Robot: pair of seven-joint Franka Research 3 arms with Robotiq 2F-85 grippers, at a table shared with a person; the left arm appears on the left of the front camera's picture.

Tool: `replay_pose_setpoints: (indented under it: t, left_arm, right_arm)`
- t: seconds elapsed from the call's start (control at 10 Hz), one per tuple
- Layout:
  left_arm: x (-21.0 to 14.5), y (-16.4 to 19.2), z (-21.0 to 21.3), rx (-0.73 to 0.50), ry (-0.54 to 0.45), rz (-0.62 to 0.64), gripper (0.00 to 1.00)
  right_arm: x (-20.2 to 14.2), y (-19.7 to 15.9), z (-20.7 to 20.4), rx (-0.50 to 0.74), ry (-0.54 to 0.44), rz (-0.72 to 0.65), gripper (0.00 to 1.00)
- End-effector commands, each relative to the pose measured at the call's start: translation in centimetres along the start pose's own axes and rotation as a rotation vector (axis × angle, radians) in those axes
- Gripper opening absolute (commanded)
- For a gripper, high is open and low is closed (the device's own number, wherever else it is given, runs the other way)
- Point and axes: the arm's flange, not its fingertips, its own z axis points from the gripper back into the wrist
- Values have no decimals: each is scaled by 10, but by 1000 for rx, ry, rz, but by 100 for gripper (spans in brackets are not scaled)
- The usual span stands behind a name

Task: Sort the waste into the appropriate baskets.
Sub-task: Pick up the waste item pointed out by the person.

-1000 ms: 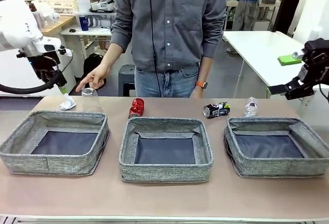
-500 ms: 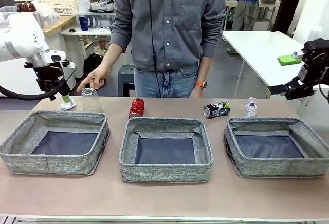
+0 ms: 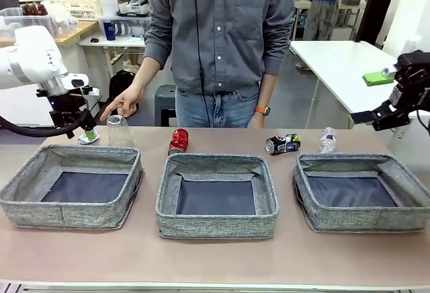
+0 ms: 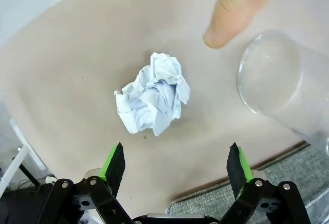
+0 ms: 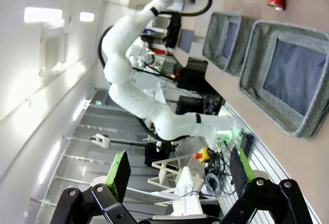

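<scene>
A crumpled white paper ball (image 4: 153,100) lies on the table just ahead of my open left gripper (image 4: 176,165), between the lines of its green pads, untouched. In the front view that gripper (image 3: 87,134) hangs right over the ball (image 3: 81,138) behind the left basket (image 3: 67,216). A person's hand (image 3: 124,101) is near the clear plastic cup (image 3: 119,130) beside it. A red can (image 3: 178,141), a crushed dark can (image 3: 282,144) and a clear bottle (image 3: 327,140) lie along the far edge. My right gripper (image 3: 363,115) stands open in the air at the far right, empty.
The middle basket (image 3: 215,226) and right basket (image 3: 363,222) stand in a row with the left one, dark bottoms bare. The person's finger (image 4: 236,8) and the cup (image 4: 280,85) lie close to the ball. The left basket's rim (image 4: 267,203) is just below my fingers.
My left arm has moved down until its gripper is over the paper ball. The person's hand stays near the cup. The right arm has not moved.
</scene>
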Motion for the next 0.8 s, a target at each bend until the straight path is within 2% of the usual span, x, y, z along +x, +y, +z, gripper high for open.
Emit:
replay_pose_setpoints:
  t: [0.0,0.3,0.7]
  left_arm:
    - [-7,-6,4,79,-23,64,100]
    - [-10,-5,10,86,-182,32,100]
    - [-1,0,5,86,-201,40,100]
  right_arm:
    - [4,2,-1,18,-9,31,100]
    - [4,2,-1,18,-9,31,100]
    - [4,2,-1,18,-9,31,100]
